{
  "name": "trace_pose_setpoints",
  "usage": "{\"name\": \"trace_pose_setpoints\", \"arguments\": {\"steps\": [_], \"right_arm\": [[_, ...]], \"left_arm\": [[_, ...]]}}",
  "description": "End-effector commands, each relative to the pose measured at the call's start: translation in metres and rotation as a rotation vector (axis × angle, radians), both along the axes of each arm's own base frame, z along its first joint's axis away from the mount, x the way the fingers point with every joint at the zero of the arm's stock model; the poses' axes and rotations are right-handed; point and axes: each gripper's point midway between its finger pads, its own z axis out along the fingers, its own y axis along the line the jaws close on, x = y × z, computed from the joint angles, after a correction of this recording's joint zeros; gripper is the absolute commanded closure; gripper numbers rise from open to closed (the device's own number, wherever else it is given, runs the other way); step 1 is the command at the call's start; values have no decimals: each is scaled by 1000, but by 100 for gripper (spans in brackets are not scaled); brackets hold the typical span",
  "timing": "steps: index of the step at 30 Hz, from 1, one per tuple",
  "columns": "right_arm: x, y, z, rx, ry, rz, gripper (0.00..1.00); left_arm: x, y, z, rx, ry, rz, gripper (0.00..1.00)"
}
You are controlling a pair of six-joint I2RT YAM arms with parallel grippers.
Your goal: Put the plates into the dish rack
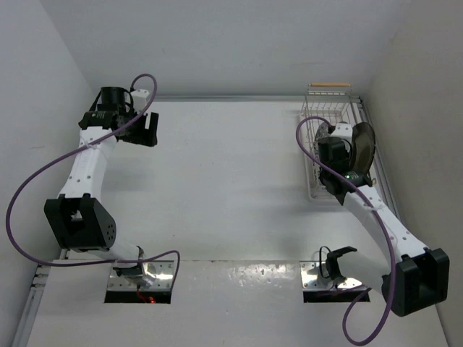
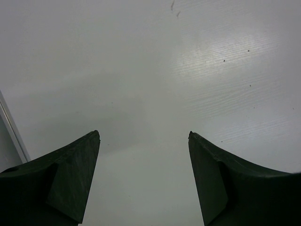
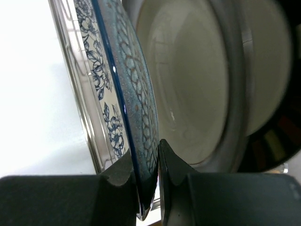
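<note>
1. Grip the blue floral plate (image 3: 134,103) firmly by its rim, as pinched now between the nearly closed right jaws. Note it standing on edge over the dish rack (image 1: 327,108) at the far right of the desk (image 1: 231,166).
2. Cannot tell whether it is already seated between wires, so lower straight down and confirm contact before letting go.
3. Avoid tilting toward the nearer cream plate (image 3: 188,84), which is just beside it and apparently not touching.
4. Open only a little, and only once the rack bears the weight. Otherwise expect rolling or toppling against the neighbour and the farther cream plate (image 3: 270,70) behind.
5. Withdraw upward, never sideways.
6. Leave the left jaws alone: spread wide, holding nothing, above bare desk at the far left.
7. Seen only from the right wrist: the pinch on the rim, the floral pattern, and the narrow spacing of all three plates.
8. Seen only from above: the rack's place, its wooden handle (image 1: 329,86), and both arms. The pinch itself is hidden there beneath the right arm.
9. Seen from the left wrist: only bare desk between open fingers.
</note>
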Motion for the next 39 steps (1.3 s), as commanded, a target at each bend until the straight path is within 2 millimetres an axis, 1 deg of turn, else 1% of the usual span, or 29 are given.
{"name": "trace_pose_setpoints", "arguments": {"steps": [1,5,7,8,9,10,13,15,16,19,21,22,23,24,25,26,27,28,29,30,31,32,33,34,35,36,37,38,39], "right_arm": [[19,-4,28,4,-155,-68,100],[22,-3,24,-19,-136,-47,100],[23,-2,21,-24,-122,-40,96],[24,-1,20,-21,-117,-36,92],[24,0,19,-14,-117,-27,76],[25,1,20,-9,-117,-21,68],[27,5,28,-8,-130,12,55],[29,5,46,-22,-163,35,47],[29,6,52,-27,-176,46,47],[33,13,87,-41,-229,127,38],[31,12,111,-53,-265,149,31],[32,13,126,-49,-296,156,23],[24,11,138,-36,-320,163,19],[21,15,139,-14,-313,199,14],[14,11,152,20,-350,194,7],[10,32,144,76,-315,319,3],[1,29,150,97,-334,331,0],[-8,34,142,107,-325,375,0],[-19,48,128,145,-270,461,0],[-33,61,129,174,-281,550,0],[-41,67,100,192,-210,590,0],[-54,81,83,245,-148,665,0],[-66,90,73,296,-117,701,0],[-81,98,43,369,-44,707,0],[-88,100,32,435,-20,668,0],[-93,102,29,468,-33,654,0],[-103,101,-2,503,14,622,0],[-108,103,-5,576,-6,567,0],[-114,104,-33,607,39,545,0]], "left_arm": [[1,1,9,-16,-36,14,20],[1,1,9,-16,-36,14,20],[1,1,9,-16,-36,14,20],[1,1,9,-16,-36,14,20],[1,1,9,-16,-36,14,20],[1,1,9,-16,-36,14,20],[1,1,9,-16,-36,14,20],[1,5,9,-16,-36,23,20],[1,5,9,-16,-36,24,20],[1,5,9,-16,-36,24,20],[1,5,9,-16,-36,24,20],[1,5,9,-16,-36,24,20],[0,6,5,-9,-27,30,20],[-1,8,8,0,-35,38,20],[-2,10,4,7,-26,44,20],[-6,12,-1,21,-14,43,20],[-9,15,-6,34,0,55,20],[-11,16,-12,40,16,61,20],[-15,20,-15,47,23,62,20],[-21,20,-25,52,40,55,20],[-25,20,-30,51,52,55,20],[-27,22,-33,64,49,53,20],[-32,22,-43,70,60,46,20],[-36,21,-41,71,46,47,20],[-38,23,-44,84,43,46,20],[-43,23,-52,83,54,45,20],[-47,24,-55,98,59,43,20],[-49,26,-53,108,45,52,20],[-56,26,-62,112,67,44,20]]}}
